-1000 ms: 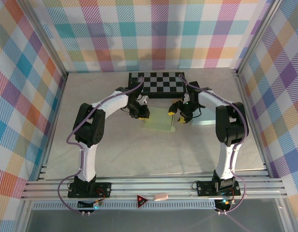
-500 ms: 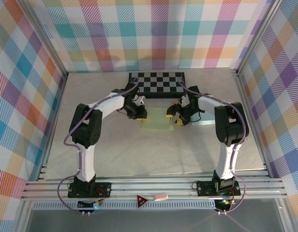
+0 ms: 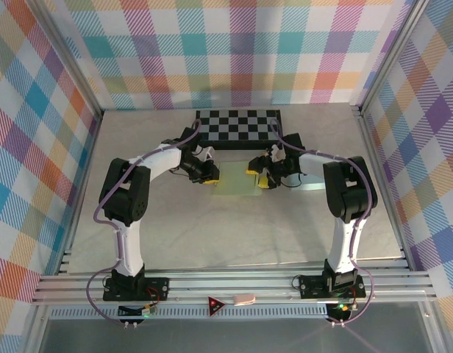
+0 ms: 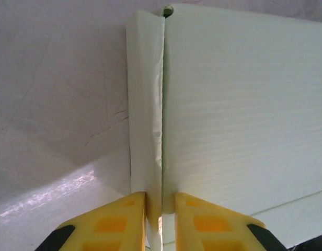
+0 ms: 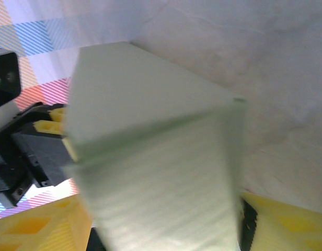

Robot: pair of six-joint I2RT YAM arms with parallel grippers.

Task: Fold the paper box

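Left gripper (image 4: pixel 161 219) — yellow fingers (image 4: pixel 111 222) clenched on a narrow folded edge flap of the pale green paper box (image 4: pixel 244 115). Right gripper (image 5: pixel 163 225) — fingers set wide, grasping the box across a ribbed panel; this view is blurred. The box sits on the table (image 3: pixel 175 235), just on the near side of the checkerboard (image 3: pixel 237 126), with the left gripper at its left edge and the right gripper at its right edge.

no readable text, labels, brands, numbers or signs anywhere
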